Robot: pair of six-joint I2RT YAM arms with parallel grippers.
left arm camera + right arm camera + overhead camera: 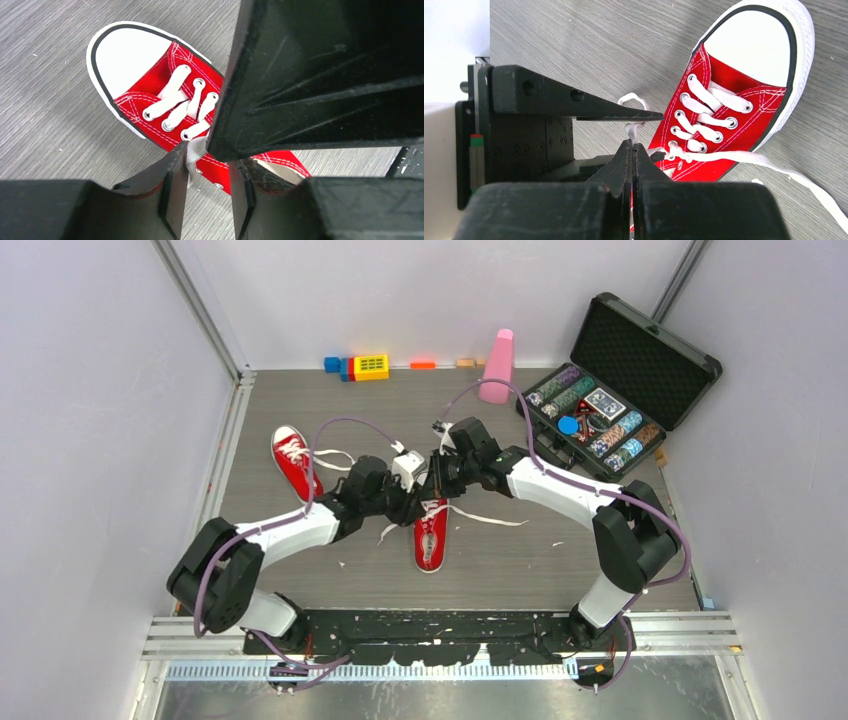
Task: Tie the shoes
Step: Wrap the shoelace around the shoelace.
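Two red shoes with white toe caps lie on the grey table. One (293, 462) is at the left, apart from the arms. The other (431, 535) is in the middle, toe away from me, and also shows in the left wrist view (165, 95) and the right wrist view (734, 95). Both grippers meet over its laces. My right gripper (437, 480) (632, 145) is shut on a white lace (633, 127) that loops up above its tips. My left gripper (412, 502) (209, 160) is open, with a lace strand (196, 152) against its left finger. Another loose lace end (784, 162) trails right.
An open black case of poker chips (610, 390) stands at the back right. A pink cone (497, 365) and coloured blocks (368, 367) stand along the back wall. Metal rails (235, 390) edge the table at the left and front.
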